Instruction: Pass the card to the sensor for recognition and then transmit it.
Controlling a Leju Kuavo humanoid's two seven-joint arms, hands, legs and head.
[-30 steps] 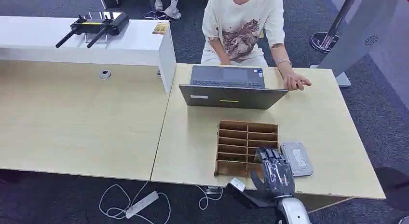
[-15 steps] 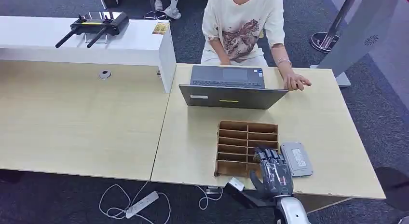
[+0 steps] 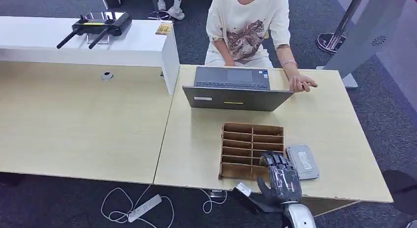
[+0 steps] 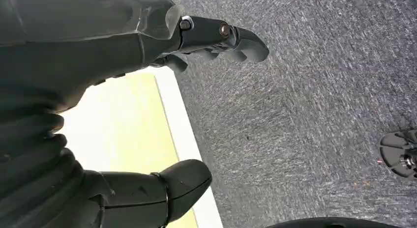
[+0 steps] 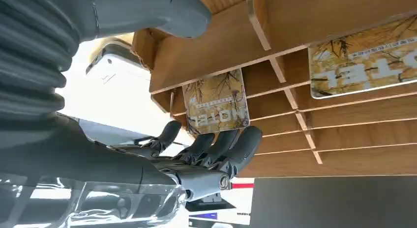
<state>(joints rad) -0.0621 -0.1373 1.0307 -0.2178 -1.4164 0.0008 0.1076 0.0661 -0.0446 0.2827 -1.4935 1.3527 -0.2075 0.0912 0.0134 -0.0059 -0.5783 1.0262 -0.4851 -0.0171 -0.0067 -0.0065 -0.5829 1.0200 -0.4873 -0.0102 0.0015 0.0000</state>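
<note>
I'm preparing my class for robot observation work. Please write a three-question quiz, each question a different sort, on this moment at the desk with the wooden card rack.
1. True or false: the right hand already holds a card clear of the wooden rack.
2. Multiple choice: the grey card reader lies (A) beside the rack, (B) on the laptop, (C) on the floor.
3. Fill in: the left hand hangs over grey ____.

Key:
1. False; its fingers reach at a card that sits in a slot.
2. A.
3. Carpet.
</note>
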